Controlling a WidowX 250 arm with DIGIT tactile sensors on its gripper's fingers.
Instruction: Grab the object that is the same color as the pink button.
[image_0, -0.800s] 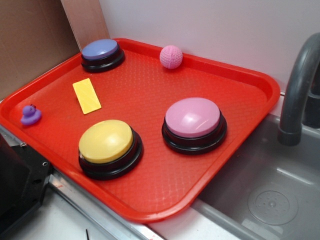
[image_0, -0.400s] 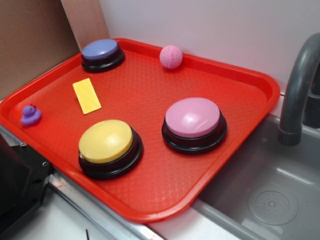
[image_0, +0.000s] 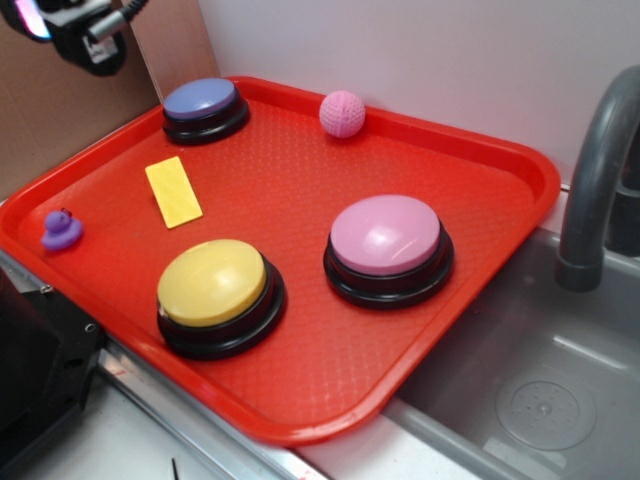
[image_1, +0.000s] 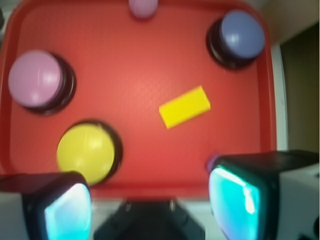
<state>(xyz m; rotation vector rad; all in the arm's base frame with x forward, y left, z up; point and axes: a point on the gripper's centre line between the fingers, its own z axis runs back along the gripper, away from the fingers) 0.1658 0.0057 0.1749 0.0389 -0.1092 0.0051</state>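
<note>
No words or labels could be read anywhere. One gripper (image_1: 150, 205) had newly come into view at the far left, jaws wide and empty. The pink ball (image_0: 342, 113) and pink button (image_0: 386, 236) had not moved on the tray (image_0: 300, 190).

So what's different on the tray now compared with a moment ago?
The gripper has come into the exterior view at the upper left, above the tray's far left corner; earlier it was out of frame. It holds nothing, its fingers spread apart. The pink ball, pink button, yellow button, blue-purple button, yellow rectangle and purple duck have not moved.
</note>
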